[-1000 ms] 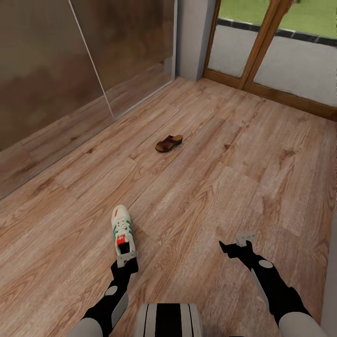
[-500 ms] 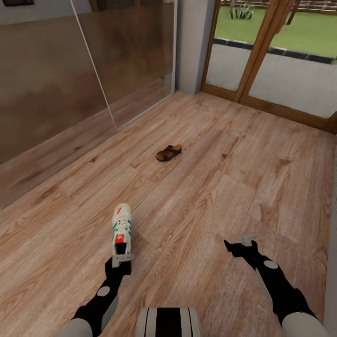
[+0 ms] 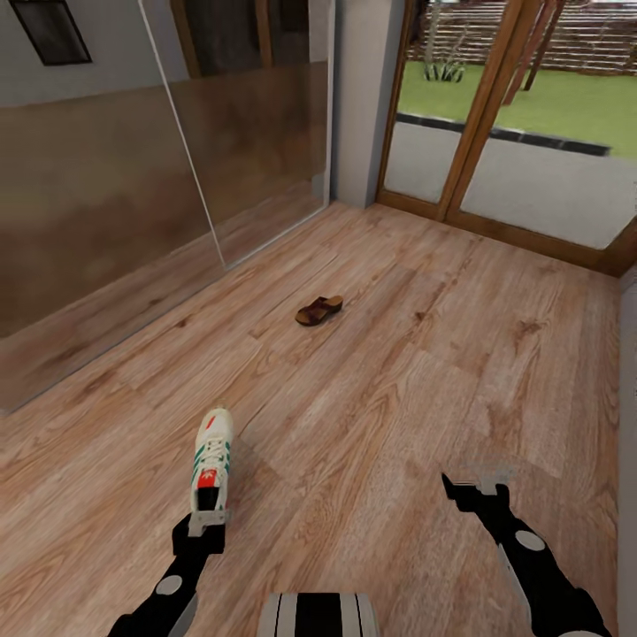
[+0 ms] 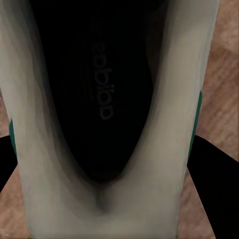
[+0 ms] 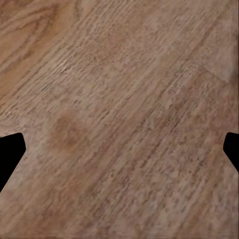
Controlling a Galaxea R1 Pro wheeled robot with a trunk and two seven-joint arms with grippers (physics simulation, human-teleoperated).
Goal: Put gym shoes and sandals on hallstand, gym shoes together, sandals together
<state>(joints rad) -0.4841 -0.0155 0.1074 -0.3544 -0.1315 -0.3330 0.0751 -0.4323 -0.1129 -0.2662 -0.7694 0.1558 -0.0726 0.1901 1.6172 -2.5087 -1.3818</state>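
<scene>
Left tool (image 3: 209, 520) clamped on the heel of a gym shoe (image 3: 211, 459), toe pointing away toward the far wall; in the left wrist view the heel collar and dark insole of the shoe (image 4: 107, 124) sit squarely between the dark fingers (image 4: 214, 169). Hard to say from the head view whether the sole is just clear of the corridor floor (image 3: 398, 354) or brushing it. Right tool (image 3: 478, 487) spread wide and carrying nothing, hanging over bare planks at near right. One sandal (image 3: 318, 310) lying further off, middle of the floor, well apart from the shoe. No rack in sight from here.

For the carry: keep the grip firm at the heel, since the long toe end will likely lever downward and swing. Best to lift well clear of the planks before turning the base. Hold the shoe level and close to the body, turn slowly, and keep the free right arm tucked away from the glass panel (image 3: 248, 133) and door frame (image 3: 482, 115).
</scene>
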